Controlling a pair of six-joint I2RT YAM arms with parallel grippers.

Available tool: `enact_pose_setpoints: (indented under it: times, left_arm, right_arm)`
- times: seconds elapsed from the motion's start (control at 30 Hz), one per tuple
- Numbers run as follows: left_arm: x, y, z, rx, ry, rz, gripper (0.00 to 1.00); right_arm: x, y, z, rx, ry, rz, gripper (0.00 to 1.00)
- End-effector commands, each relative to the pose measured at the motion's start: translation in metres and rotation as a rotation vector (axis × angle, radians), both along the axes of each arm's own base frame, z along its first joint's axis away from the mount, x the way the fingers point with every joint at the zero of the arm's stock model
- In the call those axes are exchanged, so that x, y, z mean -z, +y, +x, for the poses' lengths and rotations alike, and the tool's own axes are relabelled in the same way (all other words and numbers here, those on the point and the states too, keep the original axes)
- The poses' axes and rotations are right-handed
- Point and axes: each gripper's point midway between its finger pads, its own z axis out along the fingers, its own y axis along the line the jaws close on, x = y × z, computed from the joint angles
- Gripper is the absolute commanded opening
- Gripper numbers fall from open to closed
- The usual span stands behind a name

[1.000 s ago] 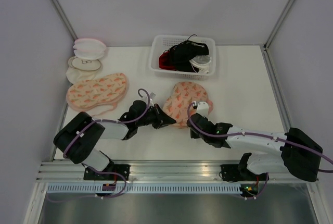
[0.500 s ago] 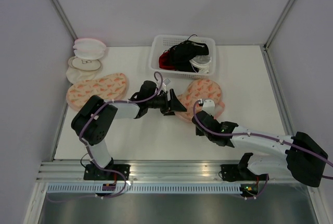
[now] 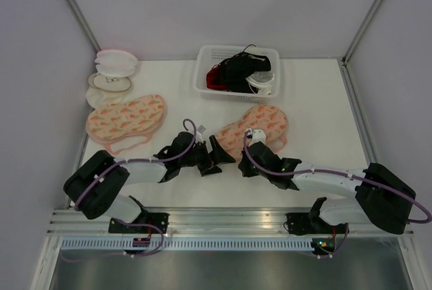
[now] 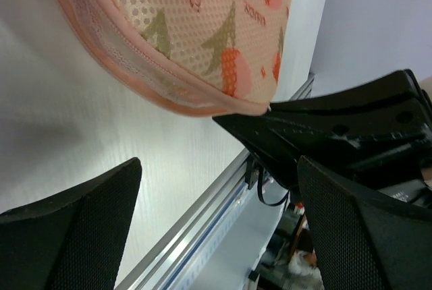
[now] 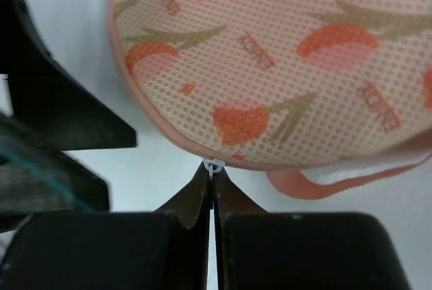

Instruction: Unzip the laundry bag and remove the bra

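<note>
The laundry bag (image 3: 260,123) lies zipped on the table in front of the basket, peach-pink mesh with an orange print (image 5: 283,61) (image 4: 196,27). My right gripper (image 3: 248,143) is at its near edge, shut on the small white zipper pull (image 5: 213,166). The bag's pink strap loop (image 5: 324,181) hangs beside the right gripper's fingers. My left gripper (image 3: 221,157) stands wide open just left of the bag, holding nothing; its fingers (image 4: 74,229) frame bare table and the table's rail. The bra is hidden.
A second bag of the same print (image 3: 127,118) lies at the left. Two white-and-pink round cases (image 3: 113,67) sit in the back left corner. A white basket (image 3: 209,77) with dark and red garments stands at the back centre.
My left gripper has opened wide, swung up to the bag and come back toward the near left. The bag has turned and shifted right, with the right gripper still shut at its edge.
</note>
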Motion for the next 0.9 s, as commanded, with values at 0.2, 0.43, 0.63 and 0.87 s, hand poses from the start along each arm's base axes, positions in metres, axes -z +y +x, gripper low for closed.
enact_pose_setpoints:
  times: [0.2,0.43,0.63,0.87]
  left_arm:
    - [-0.024,0.012,0.028,-0.280,-0.017,-0.054,1.00]
    - [-0.023,0.005,0.038,-0.310,0.004,-0.075,0.94]
    - [-0.020,0.004,0.033,-0.289,-0.002,-0.096,0.38]
    - [-0.020,0.011,0.034,-0.299,-0.015,-0.059,0.02]
  right_arm:
    - [-0.032,0.064,-0.023,-0.296,-0.027,0.270,0.00]
    - [-0.027,0.075,-0.035,-0.359,-0.015,0.259,0.01]
    - [-0.031,0.077,-0.033,-0.361,-0.026,0.250,0.00]
    - [-0.015,0.049,-0.023,-0.250,-0.002,0.085,0.00]
